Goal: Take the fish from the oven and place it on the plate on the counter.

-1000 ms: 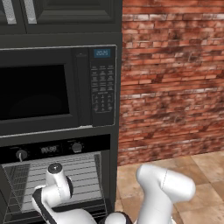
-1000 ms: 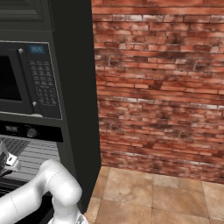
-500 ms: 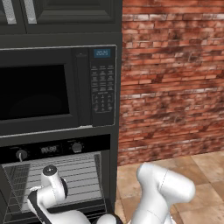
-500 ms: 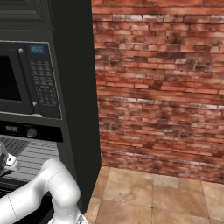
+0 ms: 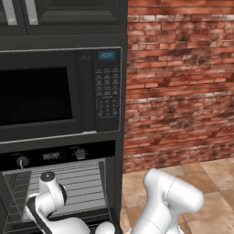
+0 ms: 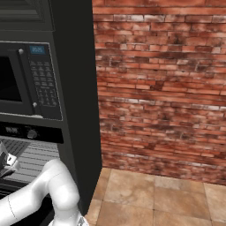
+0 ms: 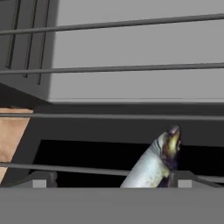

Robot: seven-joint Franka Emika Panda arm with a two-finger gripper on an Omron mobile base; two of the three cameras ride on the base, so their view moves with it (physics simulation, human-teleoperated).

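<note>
**Risks at the oven rack**

Reaching into the oven [image 5: 59,183], door open, under the microwave [image 5: 59,91]. Claw [image 7: 109,186] spread wide, pinching nothing; fingertips [image 7: 41,180] low at the bottom of the hand view, one on each side of the fish [image 7: 153,164]. Fish lying on the rack [image 7: 113,116], pale body slanting up to a dark end, between the tips but apparently not touched yet. No telling from the hand view how deep the tips sit beside the fish.

Likely troubles from here:

- Closing too early or too high: thin, tapered body, so easy to squeeze out sideways or to pinch only by its edge, then drop on the way out.
- Going down too far: tips catching on a rack wire, jamming or shoving the rack.
- Nudging instead of gripping: fish slender enough to tip and slide between the wires, down to the oven floor.
- Pulling out at a tilt: fish or wrist knocking the upper wires or the oven frame and losing the hold.
- Long carry afterwards, base needing to drive: weak grip a risk then.
</note>
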